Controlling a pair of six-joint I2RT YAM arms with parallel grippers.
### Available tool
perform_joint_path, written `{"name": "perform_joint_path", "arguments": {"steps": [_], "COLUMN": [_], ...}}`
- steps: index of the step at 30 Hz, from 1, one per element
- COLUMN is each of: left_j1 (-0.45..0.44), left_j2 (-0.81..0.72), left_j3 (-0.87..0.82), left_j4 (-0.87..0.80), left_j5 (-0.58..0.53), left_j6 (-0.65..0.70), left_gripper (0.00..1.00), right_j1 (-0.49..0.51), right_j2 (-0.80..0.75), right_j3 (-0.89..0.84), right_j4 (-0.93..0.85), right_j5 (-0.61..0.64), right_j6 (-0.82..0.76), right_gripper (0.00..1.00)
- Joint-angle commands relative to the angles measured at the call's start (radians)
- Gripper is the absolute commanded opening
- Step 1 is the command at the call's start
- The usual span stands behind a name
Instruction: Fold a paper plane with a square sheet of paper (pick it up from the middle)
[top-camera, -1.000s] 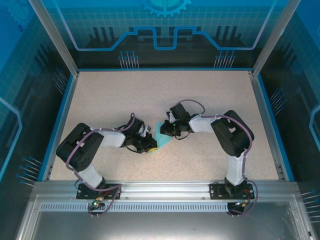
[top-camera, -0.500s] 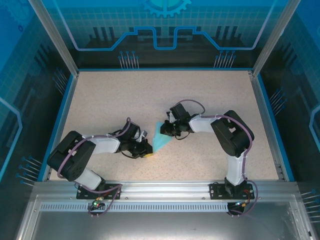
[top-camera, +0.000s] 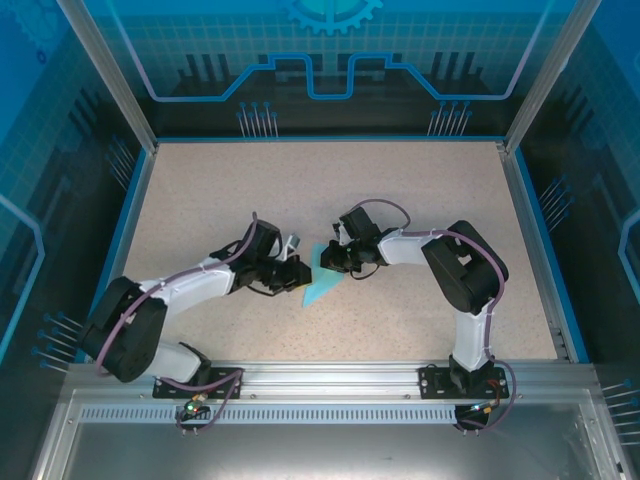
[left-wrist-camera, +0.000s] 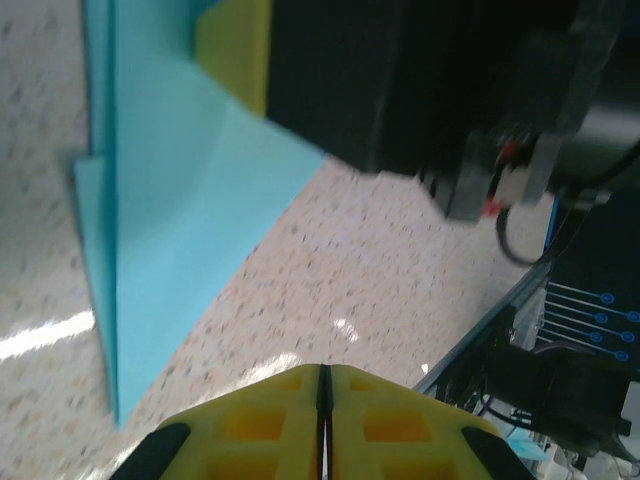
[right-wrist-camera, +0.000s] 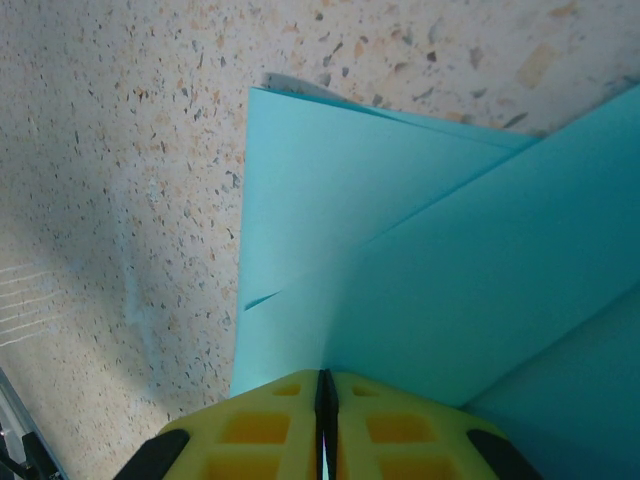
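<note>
The sheet of paper (top-camera: 320, 285), light cyan-blue, lies flat on the speckled table, folded into a pointed wedge with overlapping flaps. In the right wrist view the paper (right-wrist-camera: 420, 230) shows layered folds, and my right gripper (right-wrist-camera: 324, 376) is shut with its tips pressed down on it. From above, the right gripper (top-camera: 333, 262) sits on the wedge's far end. My left gripper (top-camera: 298, 272) is just left of the paper, shut and holding nothing. In the left wrist view its fingers (left-wrist-camera: 322, 374) hover over bare table beside the paper (left-wrist-camera: 170, 220), with the right gripper's body (left-wrist-camera: 400, 80) beyond.
A blue-edged frame (top-camera: 128, 215) rims the speckled tabletop (top-camera: 300, 190), with transparent walls behind and at the sides. An aluminium rail (top-camera: 320, 375) runs along the near edge at the arm bases.
The left arm stretched out and its gripper moved off the paper's near corner, up and to the paper's left side. That corner now lies uncovered. The right gripper stayed put.
</note>
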Motion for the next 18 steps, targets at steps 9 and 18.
{"name": "perform_joint_path", "arguments": {"steps": [9,18], "left_j1": [0.006,0.005], "left_j2": [0.181,0.245], "left_j3": [0.008,-0.039], "left_j4": [-0.015,-0.033], "left_j5": [-0.037,-0.09], "left_j6": [0.053,0.097], "left_gripper": [0.07,0.05], "right_j1": [0.007,0.026], "right_j2": [0.003,-0.105], "right_j3": [-0.003,0.012], "right_j4": [-0.072,-0.078], "right_j5": [0.029,0.027], "right_j6": [-0.026,-0.055], "right_gripper": [0.12,0.13]}}
